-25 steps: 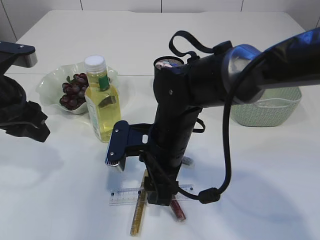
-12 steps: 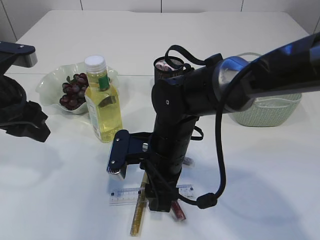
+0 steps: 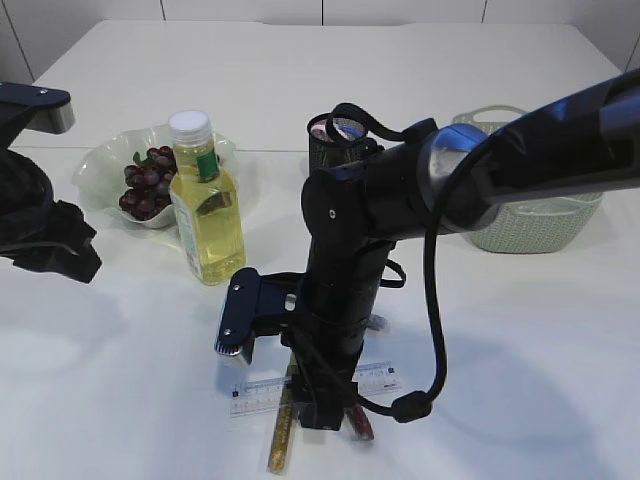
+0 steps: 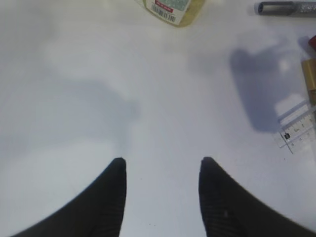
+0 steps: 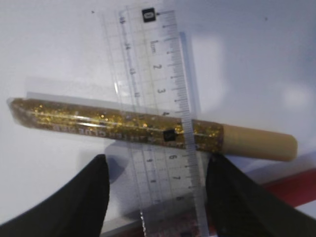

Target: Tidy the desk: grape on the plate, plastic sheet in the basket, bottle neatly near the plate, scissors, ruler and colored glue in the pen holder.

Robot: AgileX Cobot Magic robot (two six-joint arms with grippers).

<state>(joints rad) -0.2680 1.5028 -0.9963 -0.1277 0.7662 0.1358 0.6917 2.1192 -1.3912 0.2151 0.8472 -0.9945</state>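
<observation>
Right arm lowered; open fingers (image 5: pixel 101 197) straddle ruler (image 5: pixel 158 123).

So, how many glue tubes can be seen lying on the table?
3. The gold glitter tube lies under the clear ruler, the red tube lies beside it, and the silver tube lies nearer the bottle. The right arm may hide more.

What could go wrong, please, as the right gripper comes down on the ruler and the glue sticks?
The clear ruler lies across the gold glitter glue, so the open right gripper, astride the ruler, may grab the two together or push the tube askew. The flat ruler may also slip from the fingers. A red glue stick beside them could get nudged.
</observation>
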